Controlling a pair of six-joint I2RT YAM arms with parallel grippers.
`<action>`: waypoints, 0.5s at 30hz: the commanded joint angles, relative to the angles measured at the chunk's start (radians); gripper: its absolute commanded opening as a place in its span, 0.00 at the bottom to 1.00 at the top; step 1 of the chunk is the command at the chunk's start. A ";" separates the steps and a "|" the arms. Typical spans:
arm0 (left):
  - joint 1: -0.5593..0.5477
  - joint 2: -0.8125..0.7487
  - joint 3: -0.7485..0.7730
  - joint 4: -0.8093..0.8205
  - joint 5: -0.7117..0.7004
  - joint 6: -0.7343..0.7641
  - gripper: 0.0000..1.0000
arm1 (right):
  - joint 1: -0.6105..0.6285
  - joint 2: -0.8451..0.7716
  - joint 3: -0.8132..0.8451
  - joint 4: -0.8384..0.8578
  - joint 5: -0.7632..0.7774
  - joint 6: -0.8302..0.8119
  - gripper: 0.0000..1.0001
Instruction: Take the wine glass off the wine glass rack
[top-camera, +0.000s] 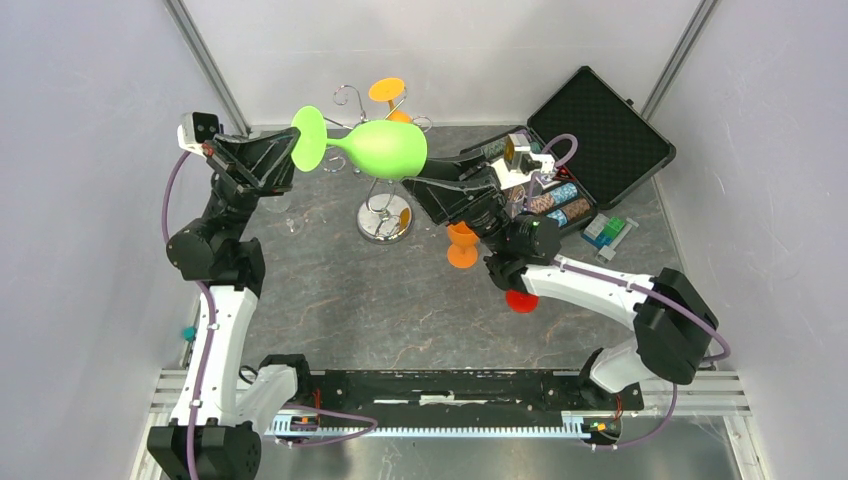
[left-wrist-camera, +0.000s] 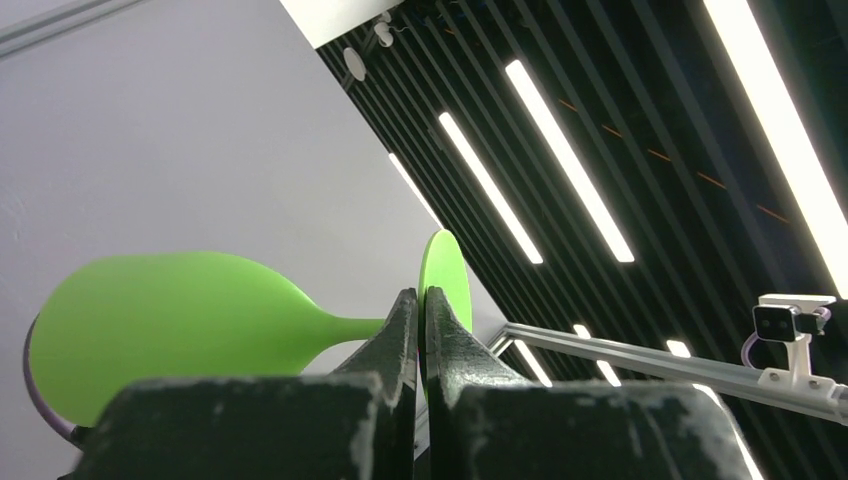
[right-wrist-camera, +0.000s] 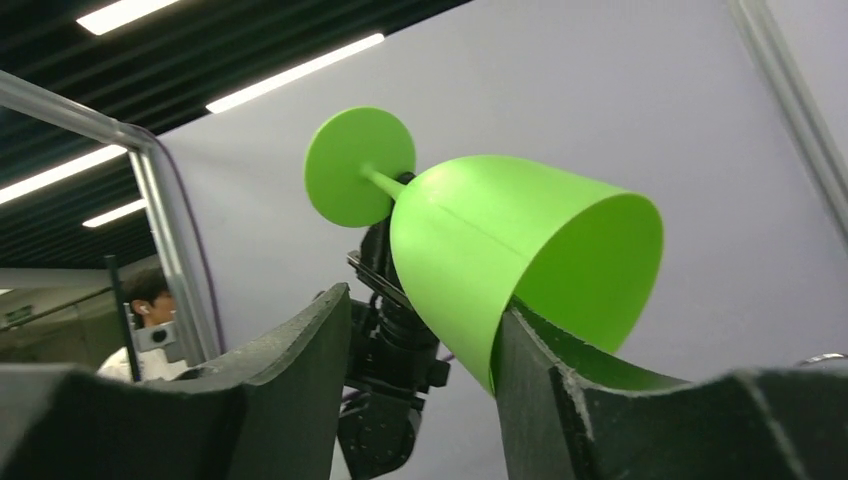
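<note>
Glass (top-camera: 385, 148) hangs sideways over the rack (top-camera: 385, 220), foot toward 9 o'clock, mouth toward 3. Left gripper (left-wrist-camera: 420, 310) is clenched on the foot. Right gripper (right-wrist-camera: 422, 308) stands parted and grasps nothing, with one finger inside the bowl and the other outside.

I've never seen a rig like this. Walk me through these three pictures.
Two robot arms stand at the table's near edge. One picture looks down from above; the other two come from wrist cameras, so the dark shapes below are each arm's own fingers. The left gripper is shut on the foot of a green wine glass, held sideways in the air. The right gripper is open, one finger inside the bowl, one outside. On the table: a chrome rack with an orange glass hanging, another orange glass, and an open black case.
</note>
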 joint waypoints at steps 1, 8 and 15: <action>-0.005 -0.010 0.015 0.046 -0.022 -0.445 0.02 | 0.003 0.025 0.074 0.197 -0.114 0.019 0.51; -0.008 0.007 0.009 0.048 -0.028 -0.447 0.03 | 0.004 0.019 0.069 0.224 -0.131 0.014 0.02; -0.007 0.029 0.007 0.069 -0.034 -0.435 0.27 | 0.004 -0.042 0.029 0.208 -0.121 -0.052 0.00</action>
